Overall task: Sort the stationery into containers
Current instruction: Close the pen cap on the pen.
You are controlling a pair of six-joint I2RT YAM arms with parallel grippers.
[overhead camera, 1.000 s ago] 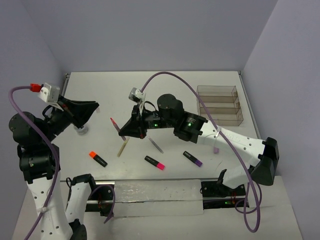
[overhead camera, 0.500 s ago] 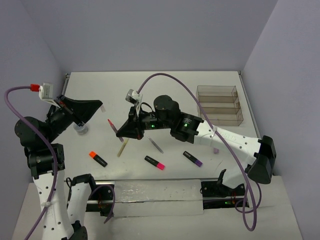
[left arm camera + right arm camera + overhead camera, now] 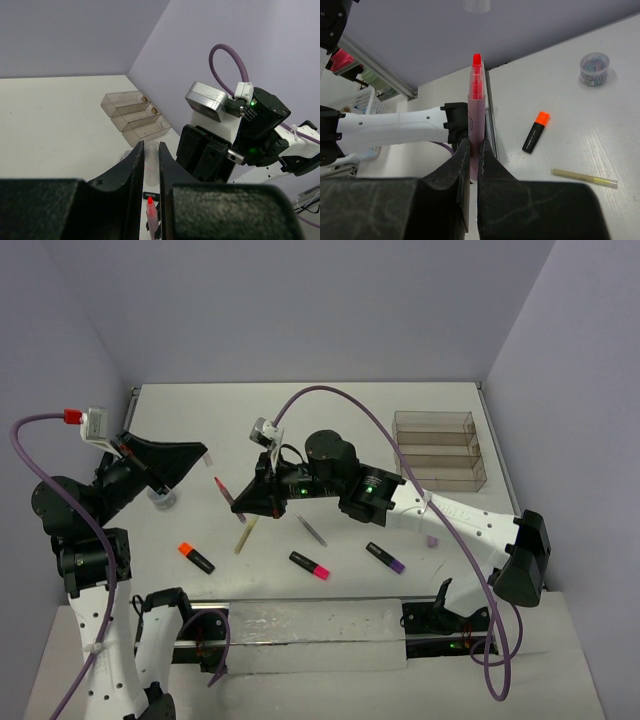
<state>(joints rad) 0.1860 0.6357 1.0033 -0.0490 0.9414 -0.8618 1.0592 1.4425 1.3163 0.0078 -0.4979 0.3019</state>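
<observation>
My right gripper (image 3: 240, 506) is shut on the lilac marker (image 3: 226, 491), held above the table with its red tip bare and pointing up-left. In the right wrist view the marker (image 3: 476, 107) stands upright between my fingers (image 3: 464, 155). My left gripper (image 3: 196, 454) is shut on a clear marker cap (image 3: 205, 452), a short way left of the tip. In the left wrist view the cap (image 3: 151, 156) sits between the jaws, with the red tip (image 3: 149, 201) below it. The clear three-compartment tray (image 3: 440, 450) stands at the far right.
On the table lie an orange-capped highlighter (image 3: 196, 557), a beige stick (image 3: 246, 534), a grey stick (image 3: 311, 530), a pink-capped highlighter (image 3: 310, 565) and a purple-capped highlighter (image 3: 385, 557). A small round clear tub with things in it sits under the left gripper.
The left gripper has shifted slightly right and the clear cap now shows at its tips. The right gripper has moved a little left with the marker.
</observation>
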